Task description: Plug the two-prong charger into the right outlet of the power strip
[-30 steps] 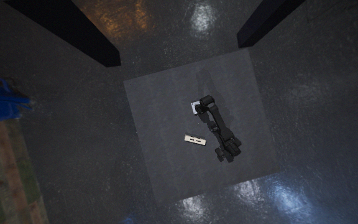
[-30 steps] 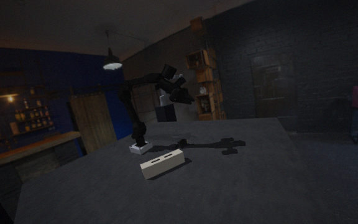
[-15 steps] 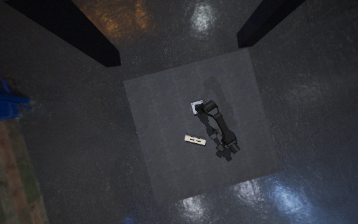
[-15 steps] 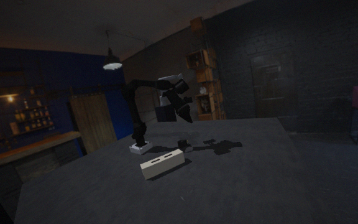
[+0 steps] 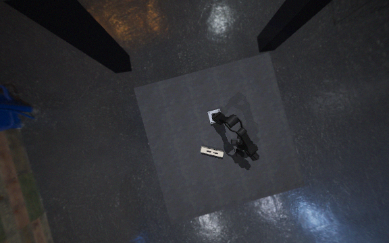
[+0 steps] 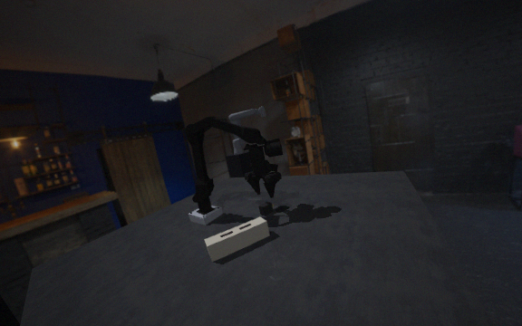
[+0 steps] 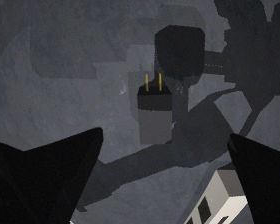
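- Your largest item is the dark gray tabletop (image 5: 181,189) (image 6: 356,272), spread across the middle of the top view and the lower part of the exterior view.
- Your black arm (image 5: 248,142) (image 6: 201,158) rises from a white base plate (image 5: 210,117) (image 6: 198,219) and, seen from the top, reaches toward 5 o'clock.
- Your gripper (image 5: 238,148) (image 6: 265,196) (image 7: 168,137) points down, released, its fingers wide apart with nothing between them. The exterior view shows the tips above the charger, apart from it.
- Your cream power strip (image 5: 212,156) (image 6: 238,242) (image 7: 226,192) lies on the tabletop at 6 o'clock from the base plate in the top view, outlets facing sideways. In the wrist view it sits at 5 o'clock, partly behind a finger.
- Your dark charger (image 5: 234,142) (image 6: 265,208) (image 7: 155,122) rests on the tabletop, unplugged, near the strip. From the strip, it is at 2 o'clock in the top view.
- Your smallest detail is the charger's two yellow prongs (image 7: 160,82), side by side, pointing to 12 o'clock in the wrist view.
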Controlling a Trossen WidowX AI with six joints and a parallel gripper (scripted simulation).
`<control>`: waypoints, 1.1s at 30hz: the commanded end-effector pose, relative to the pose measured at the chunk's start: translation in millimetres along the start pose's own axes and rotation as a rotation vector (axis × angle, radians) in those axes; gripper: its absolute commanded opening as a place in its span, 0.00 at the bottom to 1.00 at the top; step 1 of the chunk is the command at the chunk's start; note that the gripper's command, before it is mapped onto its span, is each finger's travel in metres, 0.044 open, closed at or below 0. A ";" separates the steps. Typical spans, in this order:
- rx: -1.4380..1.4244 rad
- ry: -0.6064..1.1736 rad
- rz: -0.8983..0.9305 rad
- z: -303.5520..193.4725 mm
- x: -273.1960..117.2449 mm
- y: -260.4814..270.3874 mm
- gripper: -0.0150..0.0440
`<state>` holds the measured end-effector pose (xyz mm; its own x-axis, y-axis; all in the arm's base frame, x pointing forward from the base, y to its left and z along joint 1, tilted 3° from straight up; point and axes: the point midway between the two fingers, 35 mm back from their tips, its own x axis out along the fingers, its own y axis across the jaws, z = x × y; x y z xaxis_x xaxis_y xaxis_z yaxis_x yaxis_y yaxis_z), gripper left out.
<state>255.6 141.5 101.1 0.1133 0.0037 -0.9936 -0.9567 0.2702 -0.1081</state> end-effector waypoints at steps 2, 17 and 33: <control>-0.077 0.052 0.036 -5.3 8.0 7.9 1.00; -0.077 0.052 0.036 -5.3 22.7 7.1 1.00; -0.077 0.052 0.036 -4.3 43.6 7.0 1.00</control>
<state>251.8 140.1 62.6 0.0658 -0.0337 -0.9973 -0.9769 0.2013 -0.0713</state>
